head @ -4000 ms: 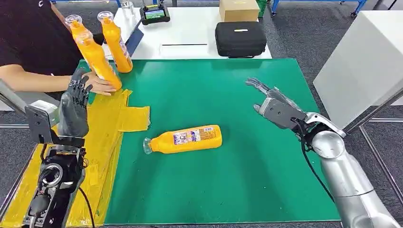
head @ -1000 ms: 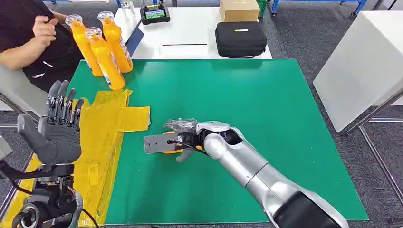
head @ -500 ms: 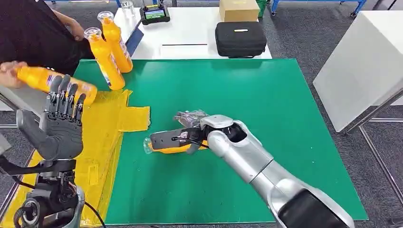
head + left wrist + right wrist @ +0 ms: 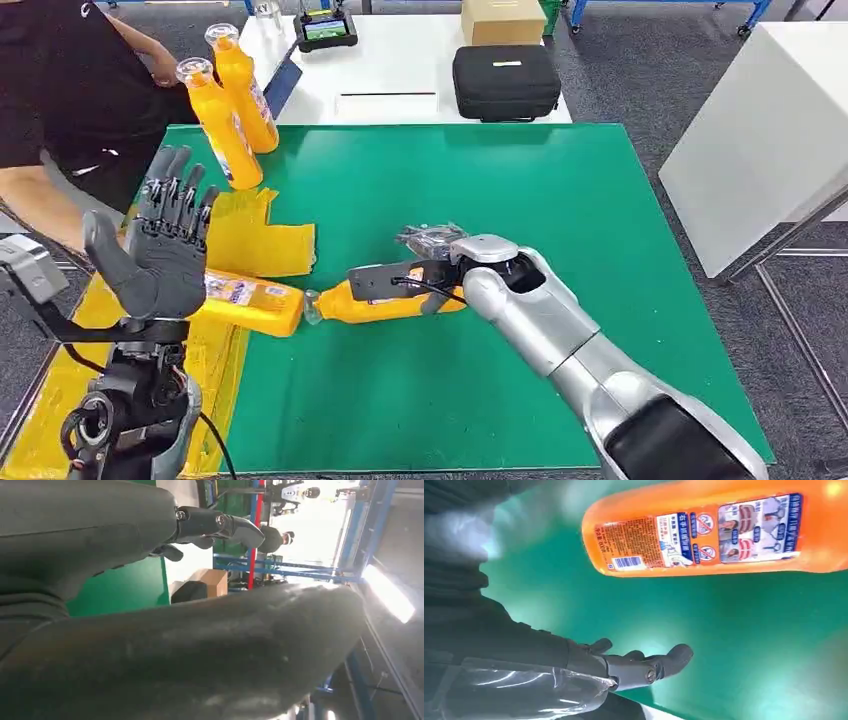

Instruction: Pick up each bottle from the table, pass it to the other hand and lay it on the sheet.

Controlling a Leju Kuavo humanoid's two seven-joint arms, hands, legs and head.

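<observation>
An orange bottle (image 4: 395, 299) lies on its side mid-table on the green mat (image 4: 560, 200). The right hand (image 4: 432, 258) hovers over it, fingers spread, grasping nothing. The left hand (image 4: 160, 255) is raised, released.

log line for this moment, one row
right hand: over lying bottle, not gripped | left hand: raised, open | second bottle: held by person over yellow sheet | two bottles: standing at back

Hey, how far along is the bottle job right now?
One bottle is in the person's hand over the yellow sheet. The right hand is over the bottle on the green mat, fingers apart, not gripping it. The left hand waits raised and open. Two standing bottles are left.
</observation>
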